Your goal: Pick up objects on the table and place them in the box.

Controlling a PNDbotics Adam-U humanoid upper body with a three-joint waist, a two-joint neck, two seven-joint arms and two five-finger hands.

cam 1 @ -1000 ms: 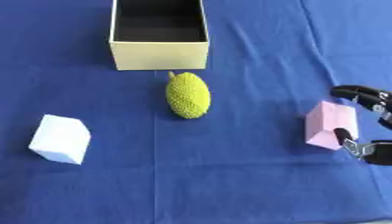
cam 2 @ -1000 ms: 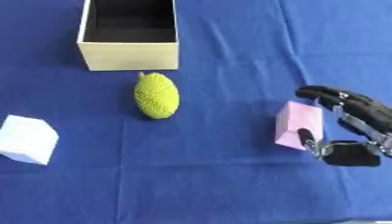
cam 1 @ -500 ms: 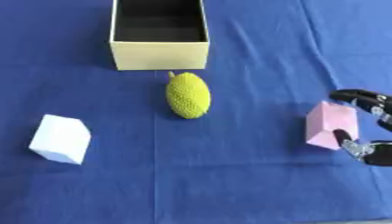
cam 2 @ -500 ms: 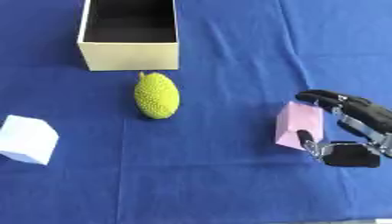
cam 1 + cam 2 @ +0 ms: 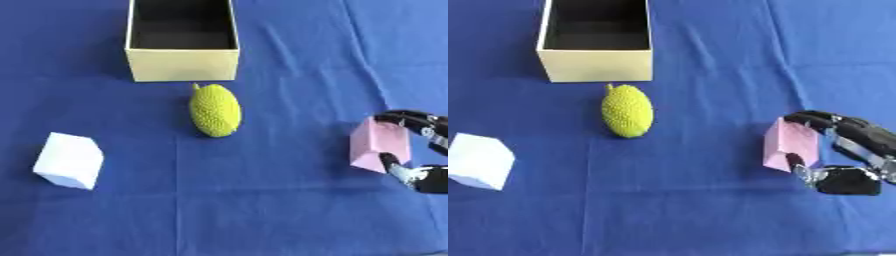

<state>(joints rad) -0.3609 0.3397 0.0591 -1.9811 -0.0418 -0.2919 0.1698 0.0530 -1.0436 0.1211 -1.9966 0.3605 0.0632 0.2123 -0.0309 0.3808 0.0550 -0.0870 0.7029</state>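
Pink block (image 5: 791, 144) sat on the blue cloth (image 5: 710, 210) at the right, pinched by the right hand (image 5: 846, 150): fingers curled over its far top edge, thumb against its near corner. Green fruit (image 5: 627, 110) lay at centre, just near of the open box (image 5: 597, 67). White cube (image 5: 479, 161) sat near left.

Deep blue cloth (image 5: 289, 210) — cream box (image 5: 182, 64) with black inside, yellow-green bumpy fruit (image 5: 215, 110), pale white-blue cube (image 5: 68, 160), pink block (image 5: 790, 144) — black-and-silver hand (image 5: 846, 150).

No text, label or number can be read anywhere — not on any object.
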